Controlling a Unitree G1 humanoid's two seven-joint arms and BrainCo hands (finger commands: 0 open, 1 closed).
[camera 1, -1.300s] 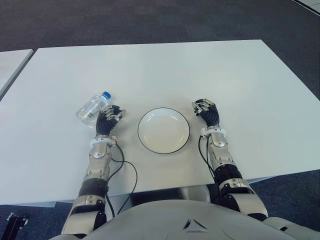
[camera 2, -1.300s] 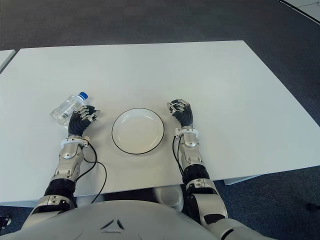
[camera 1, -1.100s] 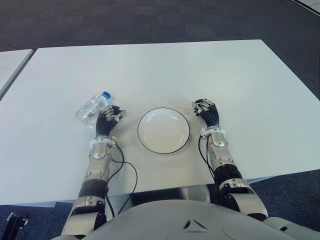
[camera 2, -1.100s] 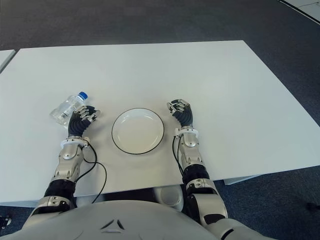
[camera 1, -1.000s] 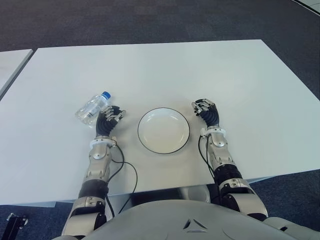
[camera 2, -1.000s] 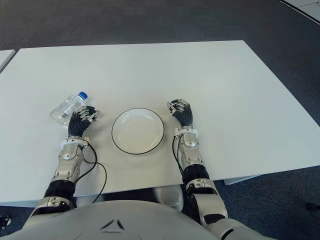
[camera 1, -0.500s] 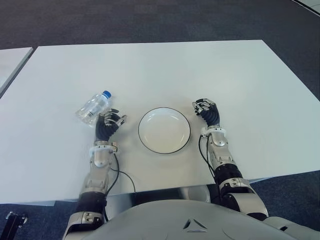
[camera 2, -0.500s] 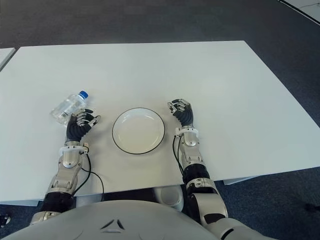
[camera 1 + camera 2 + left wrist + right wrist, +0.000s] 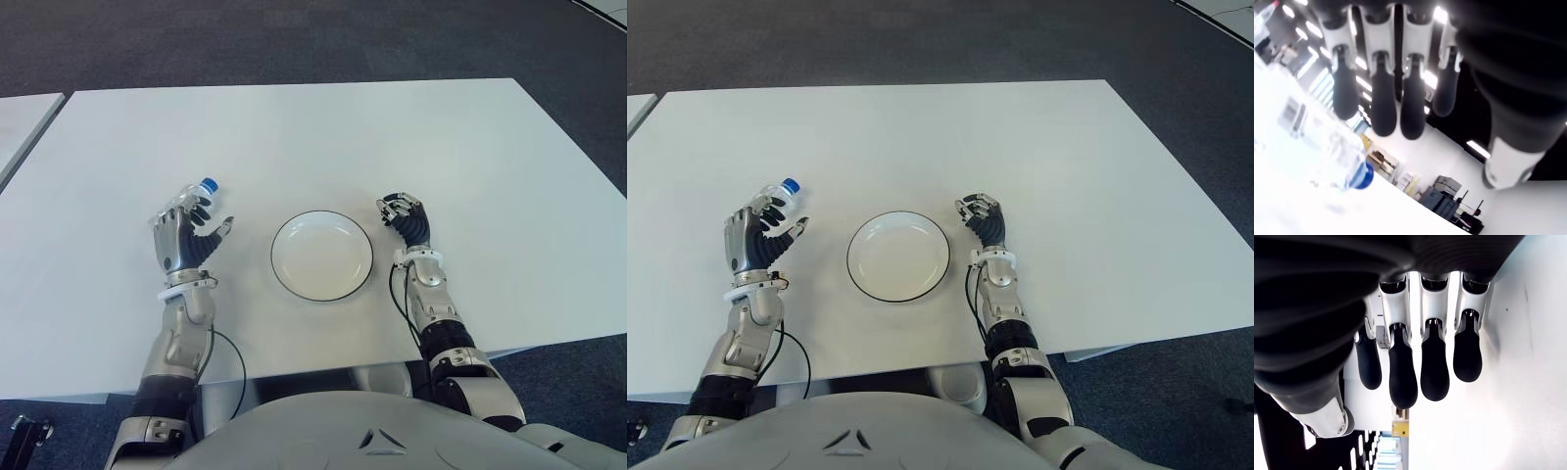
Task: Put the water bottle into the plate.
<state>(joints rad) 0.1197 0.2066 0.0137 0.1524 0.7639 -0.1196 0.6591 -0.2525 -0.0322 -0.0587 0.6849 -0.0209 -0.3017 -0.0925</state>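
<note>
The left hand (image 9: pixel 186 238) is standing upright at the left of the frame, palm toward the plate (image 9: pixel 321 255), with its fingers (image 9: pixel 1383 95) partly curled and the thumb sticking out to the right. It is holding nothing. In the left wrist view the fingers are hanging apart, with the bottle (image 9: pixel 1312 147) lying beyond them on the table (image 9: pixel 313 137); no finger is closing round it, and whether any fingertip is touching it cannot be told.

The bottle (image 9: pixel 193 197) is lying on its side on the table, just behind the left hand in the eye views, its blue cap pointing to the upper right. It is sitting well left of the plate, outside it. The plate is sitting at the centre of the frame, white with a dark rim.

The right hand (image 9: pixel 406 217) is showing just right of the plate, fingers (image 9: pixel 1402 369) loosely curled and gripping nothing.

Compared with 1.3 s ago, the left hand is now raised and turned, having drawn a little left and toward the robot, where earlier it was curled low beside the bottle. The bottle, plate and right hand are sitting where they were.
</note>
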